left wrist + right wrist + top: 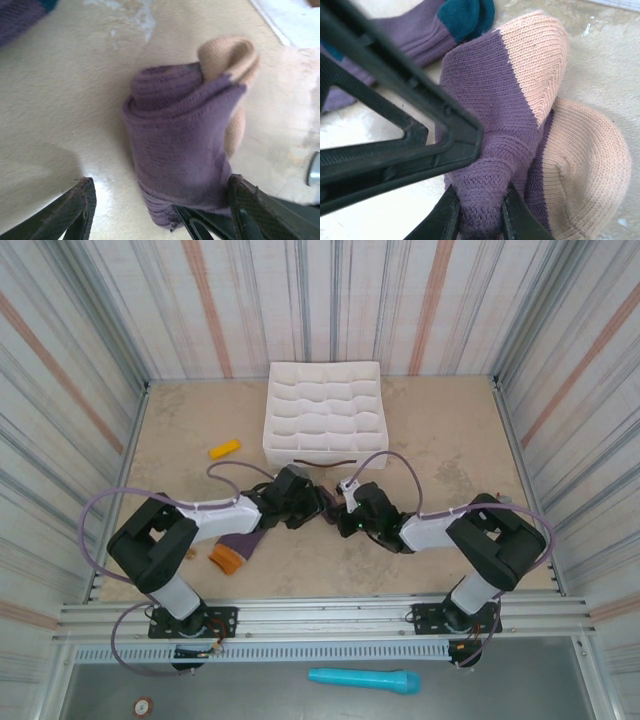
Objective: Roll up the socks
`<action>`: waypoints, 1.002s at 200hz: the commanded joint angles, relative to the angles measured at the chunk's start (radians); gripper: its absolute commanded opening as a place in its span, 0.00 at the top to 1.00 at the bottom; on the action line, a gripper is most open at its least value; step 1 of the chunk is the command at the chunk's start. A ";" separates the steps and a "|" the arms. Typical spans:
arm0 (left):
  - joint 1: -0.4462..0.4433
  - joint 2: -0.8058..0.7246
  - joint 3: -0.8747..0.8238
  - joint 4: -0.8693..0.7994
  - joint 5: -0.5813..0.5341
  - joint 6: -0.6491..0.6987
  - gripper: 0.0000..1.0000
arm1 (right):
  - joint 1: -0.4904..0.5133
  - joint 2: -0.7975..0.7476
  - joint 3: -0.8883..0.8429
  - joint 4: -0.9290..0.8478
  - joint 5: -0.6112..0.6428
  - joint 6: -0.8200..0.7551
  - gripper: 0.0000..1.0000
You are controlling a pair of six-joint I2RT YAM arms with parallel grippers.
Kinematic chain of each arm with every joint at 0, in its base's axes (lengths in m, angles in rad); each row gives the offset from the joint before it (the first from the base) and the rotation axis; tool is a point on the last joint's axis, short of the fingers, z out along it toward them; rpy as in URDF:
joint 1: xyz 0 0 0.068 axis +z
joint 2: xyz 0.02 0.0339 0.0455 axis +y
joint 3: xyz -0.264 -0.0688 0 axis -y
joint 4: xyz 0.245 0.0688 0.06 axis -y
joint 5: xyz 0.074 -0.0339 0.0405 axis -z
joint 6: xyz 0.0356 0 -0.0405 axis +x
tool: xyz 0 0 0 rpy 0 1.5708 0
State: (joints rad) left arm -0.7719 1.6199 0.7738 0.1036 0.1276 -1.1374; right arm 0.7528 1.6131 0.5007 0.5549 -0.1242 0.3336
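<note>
The left arm [215, 512] and right arm [430, 530] reach inward, low over the worktop [450, 440] centre, the right end effector [480, 217] pinching the rolled sock [180, 145], the left end effector [162, 200] spread wide astride it, the roll's long axis and cuff end pointing away from the latter.

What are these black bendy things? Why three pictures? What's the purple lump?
They are a robot's left arm and right arm, bolted to a table. One picture looks down from above; the other two come from a camera on each wrist. The purple lump is a rolled sock. The right gripper pinches its fabric; the left gripper is open around it, one finger touching. A second sock lies flat under the left arm. Farther back sit a white tray and a yellow-orange marker.
</note>
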 commanded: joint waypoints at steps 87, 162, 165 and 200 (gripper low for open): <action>0.034 0.012 -0.044 0.185 0.034 0.098 0.32 | -0.273 0.163 -0.111 -0.077 -0.391 0.279 1.00; 0.031 0.168 0.007 0.313 0.088 0.070 0.36 | -0.333 0.203 -0.112 -0.090 -0.440 0.318 1.00; 0.031 0.172 0.007 0.317 0.085 0.068 0.36 | -0.334 0.205 -0.114 -0.088 -0.443 0.318 1.00; 0.029 0.231 0.031 0.354 0.095 0.054 0.45 | -0.360 0.220 -0.123 -0.059 -0.481 0.328 1.00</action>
State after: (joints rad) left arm -0.7422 1.7973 0.7765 0.4370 0.2138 -1.0775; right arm 0.4179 1.7538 0.4473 0.7509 -0.6712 0.6266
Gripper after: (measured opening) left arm 0.570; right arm 0.174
